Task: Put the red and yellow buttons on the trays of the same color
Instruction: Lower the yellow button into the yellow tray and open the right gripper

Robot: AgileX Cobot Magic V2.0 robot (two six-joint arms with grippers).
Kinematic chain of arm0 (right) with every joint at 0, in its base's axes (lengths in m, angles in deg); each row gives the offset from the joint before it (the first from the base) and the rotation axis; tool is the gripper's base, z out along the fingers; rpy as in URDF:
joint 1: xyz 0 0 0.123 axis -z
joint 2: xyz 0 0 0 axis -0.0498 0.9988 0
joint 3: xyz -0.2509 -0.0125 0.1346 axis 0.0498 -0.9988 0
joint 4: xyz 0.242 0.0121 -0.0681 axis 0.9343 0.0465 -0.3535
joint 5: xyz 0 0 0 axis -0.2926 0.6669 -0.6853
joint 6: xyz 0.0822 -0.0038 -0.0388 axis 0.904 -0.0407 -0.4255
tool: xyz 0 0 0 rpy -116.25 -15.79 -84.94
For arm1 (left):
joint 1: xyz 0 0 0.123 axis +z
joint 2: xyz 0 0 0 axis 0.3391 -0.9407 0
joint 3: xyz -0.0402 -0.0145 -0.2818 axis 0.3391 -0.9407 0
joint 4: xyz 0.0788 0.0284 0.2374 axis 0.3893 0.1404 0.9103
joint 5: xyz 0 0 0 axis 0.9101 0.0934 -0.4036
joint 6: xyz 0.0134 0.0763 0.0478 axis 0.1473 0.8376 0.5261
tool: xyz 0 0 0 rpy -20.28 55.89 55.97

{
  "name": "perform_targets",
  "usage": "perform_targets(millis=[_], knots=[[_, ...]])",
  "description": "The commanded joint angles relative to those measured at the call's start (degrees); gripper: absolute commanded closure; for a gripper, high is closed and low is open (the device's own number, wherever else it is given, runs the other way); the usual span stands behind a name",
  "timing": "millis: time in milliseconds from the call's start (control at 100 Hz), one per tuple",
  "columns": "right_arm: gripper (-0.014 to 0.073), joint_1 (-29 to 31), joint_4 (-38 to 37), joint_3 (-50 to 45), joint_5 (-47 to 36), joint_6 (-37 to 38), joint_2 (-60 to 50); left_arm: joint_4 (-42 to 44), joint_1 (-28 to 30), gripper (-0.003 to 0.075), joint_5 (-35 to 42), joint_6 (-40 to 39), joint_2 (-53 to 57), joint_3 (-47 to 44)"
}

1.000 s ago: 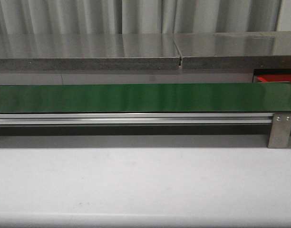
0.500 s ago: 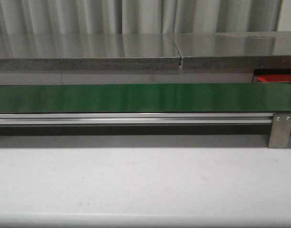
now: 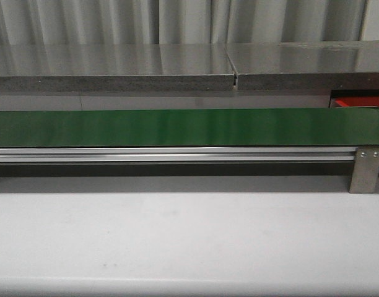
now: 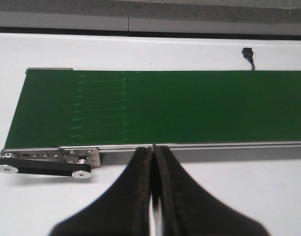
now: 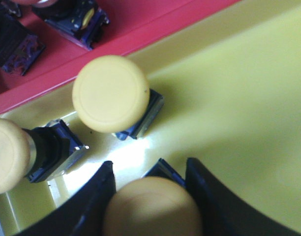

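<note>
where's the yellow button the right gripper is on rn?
Right wrist view only: the yellow button sits between the right gripper fingers, over the yellow tray, near two other yellow buttons and the red tray edge.

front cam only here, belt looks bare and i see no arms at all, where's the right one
observer: The right gripper is over the yellow tray, jaws either side of a yellow button. I cannot tell whether they grip it.
operator: anything already in that tray
observer: Yes, a second button and a third button, both yellow-capped, sit near the edge that meets the red tray.
operator: and the left arm
observer: The left gripper has its jaws shut and empty, above the white table just short of the green belt.
</note>
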Motion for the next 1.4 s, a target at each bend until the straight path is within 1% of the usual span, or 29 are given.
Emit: perform_targets(millis=[0,70,110,160,260,310,370,660,1100,1300,1350,1390], knots=[[0.0406,0.3,0.9,1.1,-2.8,0.0,-1.7,-1.0,-0.6,0.0741,3.8,-0.1,0.4,1.5],[0.0391,0.3,0.9,1.1,-2.8,0.0,-1.0,-1.0,-0.6,0.0741,3.8,-0.1,0.4,1.5],[0.0365,0.3,0.9,1.1,-2.8,0.0,-0.7,-1.0,-0.6,0.0741,3.8,-0.1,0.4,1.5],[0.0318,0.3,0.9,1.1,-2.8,0.0,-0.4,-1.0,-0.6,0.0741,3.8,-0.1,0.4,1.5],[0.0183,0.3,0.9,1.1,-2.8,0.0,-0.3,-1.0,-0.6,0.0741,3.8,-0.1,0.4,1.5],[0.0135,0.3,0.9,1.1,-2.8,0.0,-0.3,-1.0,-0.6,0.0741,3.8,-0.1,0.4,1.5],[0.0108,0.3,0.9,1.1,-2.8,0.0,-0.3,-1.0,-0.6,0.0741,3.8,-0.1,0.4,1.5],[0.0112,0.3,0.4,1.1,-2.8,0.0,-2.1,-1.0,-0.6,0.0741,3.8,-0.1,0.4,1.5],[0.0112,0.0,0.2,1.1,-1.9,-0.1,-13.6,-1.0,-0.6,0.0741,3.8,-0.1,0.4,1.5],[0.0118,-3.4,-0.4,1.1,-1.1,-1.8,-21.2,-1.0,-0.6,0.0741,3.8,-0.1,0.4,1.5],[0.0137,-4.6,-0.5,1.1,-0.9,-2.4,-22.9,-1.0,-0.6,0.0741,3.8,-0.1,0.4,1.5],[0.017,-5.7,-0.6,1.1,-0.8,-2.9,-24.1,-1.0,-0.6,0.0741,3.8,-0.1,0.4,1.5]])
